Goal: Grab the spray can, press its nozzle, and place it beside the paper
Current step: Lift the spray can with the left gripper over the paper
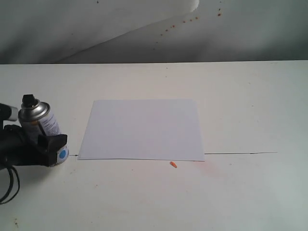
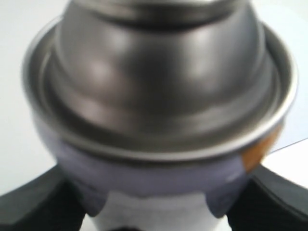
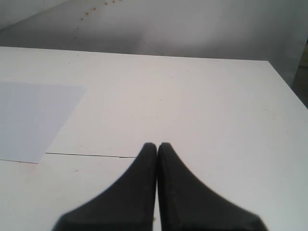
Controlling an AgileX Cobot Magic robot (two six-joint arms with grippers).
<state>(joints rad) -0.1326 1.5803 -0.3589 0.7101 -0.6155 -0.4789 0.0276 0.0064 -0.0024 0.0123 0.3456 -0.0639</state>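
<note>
The spray can (image 1: 44, 126) is held slightly tilted at the left of the table, its black nozzle (image 1: 30, 101) on top and a blue dot low on its label. My left gripper (image 1: 50, 147) is shut on the can's lower body. In the left wrist view the can's silver shoulder (image 2: 159, 86) fills the frame, with the black fingers (image 2: 33, 204) pressed against both sides of the label. The white paper (image 1: 143, 129) lies flat in the middle, just right of the can. My right gripper (image 3: 157, 145) is shut and empty above bare table, right of the paper (image 3: 33, 120).
The white table (image 1: 240, 96) has a thin dark seam (image 1: 240, 153) running along its front part. A small orange speck (image 1: 173, 164) lies just in front of the paper. A grey wall stands behind the table.
</note>
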